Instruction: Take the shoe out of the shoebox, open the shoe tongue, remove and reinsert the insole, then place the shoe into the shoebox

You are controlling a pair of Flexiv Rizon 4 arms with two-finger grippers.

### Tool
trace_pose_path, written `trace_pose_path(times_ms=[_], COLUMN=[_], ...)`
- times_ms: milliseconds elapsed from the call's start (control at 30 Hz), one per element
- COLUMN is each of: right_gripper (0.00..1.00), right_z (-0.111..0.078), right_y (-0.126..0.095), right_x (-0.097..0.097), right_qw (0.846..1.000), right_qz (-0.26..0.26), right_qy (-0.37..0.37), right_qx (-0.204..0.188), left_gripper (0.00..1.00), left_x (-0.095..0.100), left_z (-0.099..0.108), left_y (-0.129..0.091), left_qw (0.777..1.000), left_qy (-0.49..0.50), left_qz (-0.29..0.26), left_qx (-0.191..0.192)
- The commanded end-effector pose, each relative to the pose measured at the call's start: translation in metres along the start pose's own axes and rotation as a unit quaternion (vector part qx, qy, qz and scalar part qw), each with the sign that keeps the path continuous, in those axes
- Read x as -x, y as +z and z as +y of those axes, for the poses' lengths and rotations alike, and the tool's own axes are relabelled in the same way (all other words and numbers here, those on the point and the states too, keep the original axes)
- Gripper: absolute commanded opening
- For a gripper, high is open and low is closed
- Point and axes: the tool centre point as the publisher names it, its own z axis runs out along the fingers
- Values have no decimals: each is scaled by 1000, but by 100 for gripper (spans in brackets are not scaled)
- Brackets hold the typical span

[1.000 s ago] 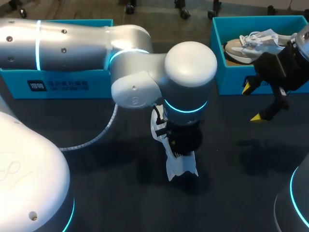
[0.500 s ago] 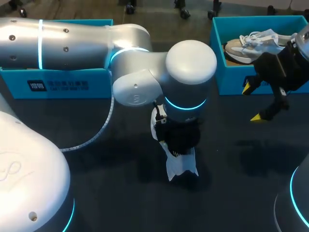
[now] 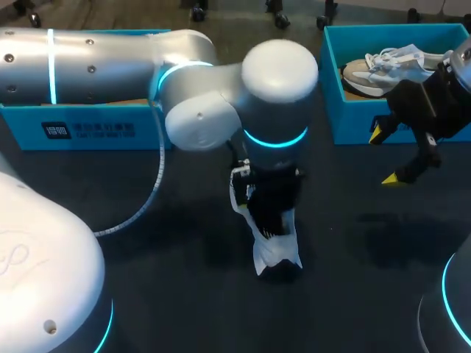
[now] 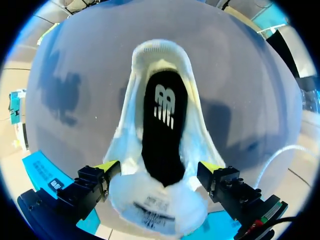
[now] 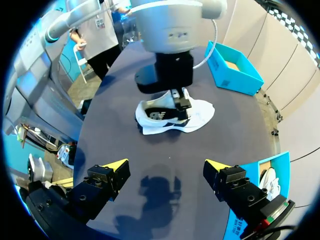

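**Head view.** The left arm (image 3: 110, 62) ends directly above the white shoe (image 3: 274, 250), which lies on the dark worktop (image 3: 184, 294). One end of the shoe shows beneath the arm's black wrist. The right fingers (image 3: 393, 179) hang to the right of the shoe, well apart from it. They are spread and hold nothing. Behind them stands the blue shoebox (image 3: 353, 132), with a second shoe (image 3: 372, 70) lying in it. A second blue box (image 3: 88, 131) stands behind and to the left of the white shoe.

**Left wrist view.** The left fingers (image 4: 107, 167) stand apart, one on each side of the shoe (image 4: 125, 150). Whether their tips press its sides cannot be told. A black insole (image 4: 162, 130) lies in the shoe's opening. The tongue (image 4: 150, 207) is turned back toward the fingers.

**Right wrist view.** The right fingers (image 5: 116, 167) are spread above bare worktop (image 5: 165, 200). The shoe (image 5: 200, 112) lies ahead of them under the left arm (image 5: 170, 30). The second blue box (image 5: 232, 72) stands beyond the shoe, and the shoebox (image 5: 277, 159) is beside one finger.
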Motion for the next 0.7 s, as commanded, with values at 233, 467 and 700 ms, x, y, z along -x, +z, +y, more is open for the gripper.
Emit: trace_pose_path(times_ms=[233, 467, 700], right_gripper=[100, 100, 100], right_z=[0, 0, 0], right_y=[1, 1, 1], right_x=[1, 1, 1], right_qw=[1000, 1000, 1000], right_qz=[0, 0, 0], right_qy=[0, 0, 0], right_qx=[-1, -1, -1], left_gripper=[100, 100, 44], left_x=[1, 3, 4], left_z=[30, 43, 51], left_y=[-17, -25, -32], left_qw=[1000, 1000, 999], left_qy=[13, 26, 31], left_qz=[-9, -13, -14], left_qx=[3, 10, 19])
